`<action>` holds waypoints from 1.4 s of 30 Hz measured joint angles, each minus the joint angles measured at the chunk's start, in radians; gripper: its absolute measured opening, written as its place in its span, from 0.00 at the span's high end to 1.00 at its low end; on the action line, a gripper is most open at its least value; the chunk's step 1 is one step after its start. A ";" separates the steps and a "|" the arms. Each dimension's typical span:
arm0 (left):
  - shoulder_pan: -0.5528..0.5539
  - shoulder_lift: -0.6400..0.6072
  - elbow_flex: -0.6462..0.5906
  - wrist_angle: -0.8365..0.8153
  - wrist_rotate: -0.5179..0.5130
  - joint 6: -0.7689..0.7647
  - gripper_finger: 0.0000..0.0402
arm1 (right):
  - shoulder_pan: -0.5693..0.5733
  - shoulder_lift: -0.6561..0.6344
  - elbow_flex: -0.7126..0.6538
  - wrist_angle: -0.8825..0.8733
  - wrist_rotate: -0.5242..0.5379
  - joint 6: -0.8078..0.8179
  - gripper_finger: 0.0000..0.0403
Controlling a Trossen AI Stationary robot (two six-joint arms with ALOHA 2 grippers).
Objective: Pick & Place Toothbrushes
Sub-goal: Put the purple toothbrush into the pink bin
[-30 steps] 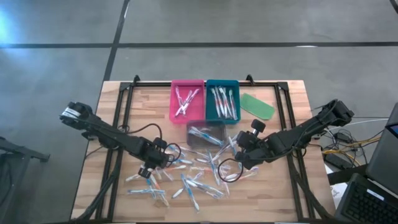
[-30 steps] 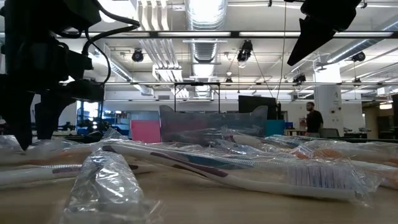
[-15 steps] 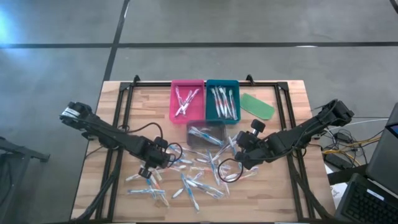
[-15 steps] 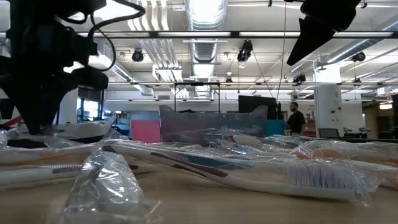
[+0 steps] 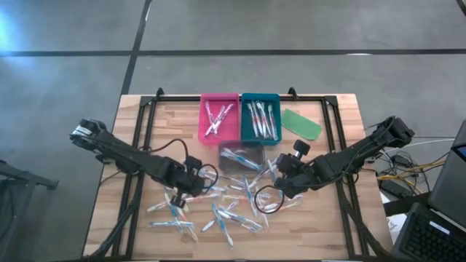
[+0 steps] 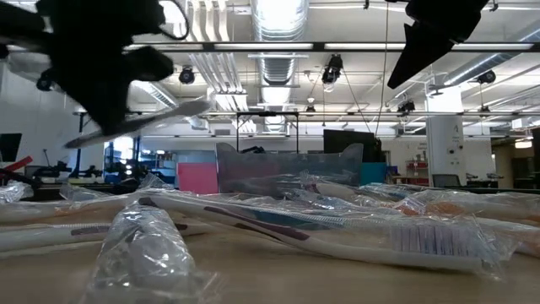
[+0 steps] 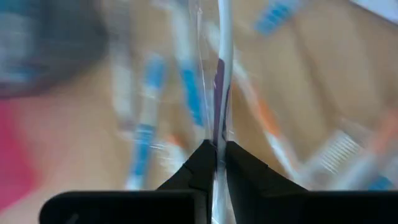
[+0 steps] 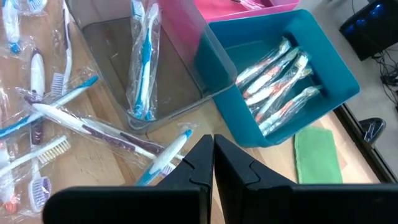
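Observation:
Many wrapped toothbrushes [image 5: 222, 209] lie loose on the wooden table in front of three trays. My left gripper [image 5: 178, 196] hangs over the pile's left part, shut on one wrapped toothbrush [image 6: 160, 116], white with a purple mark [image 7: 220, 74], which is up in the air. My right gripper [image 8: 213, 144] is shut on nothing and hovers over the pile's right part [image 5: 280, 191], near the clear tray [image 5: 241, 156]. More toothbrushes lie in the pink tray [image 5: 219, 118], the teal tray [image 5: 261, 116] and the clear tray. My left gripper pinches the wrapped toothbrush between its two fingers at the purple-marked stretch of the handle [image 7: 219, 134]. The fingers come from above, slanting down, and lie across the brush. The brush is clear of the table and tilted, one end [image 6: 202, 105] higher than the other.
A flat green piece [image 5: 301, 123] lies right of the teal tray. A black frame [image 5: 145, 138] runs along the table's left, far and right sides. Cables trail from both wrists.
My left gripper has shut on a wrapped toothbrush at the pile's left part and risen with it. The toothbrush, which lay on the table, now hangs tilted and clear of the pile. My right gripper has kept still.

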 joint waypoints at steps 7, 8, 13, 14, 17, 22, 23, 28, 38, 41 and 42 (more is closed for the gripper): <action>0.000 0.000 0.097 0.027 -0.392 -0.093 0.92 | 0.000 0.000 0.000 0.008 0.000 -0.001 0.98; 0.000 0.000 0.113 0.033 -0.440 -0.093 0.92 | 0.000 0.000 0.000 0.008 0.000 -0.003 0.98; 0.009 0.000 0.197 0.080 -0.641 -0.084 0.91 | 0.000 0.000 0.000 0.008 0.007 -0.003 0.98; 0.012 0.000 0.216 0.087 -0.679 -0.084 0.91 | 0.000 0.000 0.000 0.008 0.020 -0.003 0.98; 0.033 0.000 0.280 0.094 -0.751 -0.073 0.91 | 0.000 0.000 0.000 0.008 0.070 -0.003 0.98; 0.105 0.000 0.396 0.094 -0.768 -0.057 0.91 | 0.000 0.000 0.000 0.005 0.145 -0.004 0.98; 0.124 0.000 0.417 0.095 -0.768 -0.051 0.91 | 0.000 0.000 0.000 0.005 0.153 -0.003 0.98; 0.247 0.000 0.515 0.094 -0.767 -0.048 0.91 | 0.000 0.000 0.000 0.005 0.155 -0.009 0.98; 0.586 0.000 0.653 0.109 -0.353 -0.276 0.91 | 0.000 0.000 0.000 0.005 0.155 -0.019 0.98; 0.694 0.007 0.672 0.105 -0.216 -0.354 0.91 | 0.000 0.000 -0.002 0.005 0.155 -0.025 0.98; 0.727 0.013 0.678 0.105 -0.175 -0.378 0.91 | 0.000 0.000 -0.002 0.004 0.155 -0.027 0.98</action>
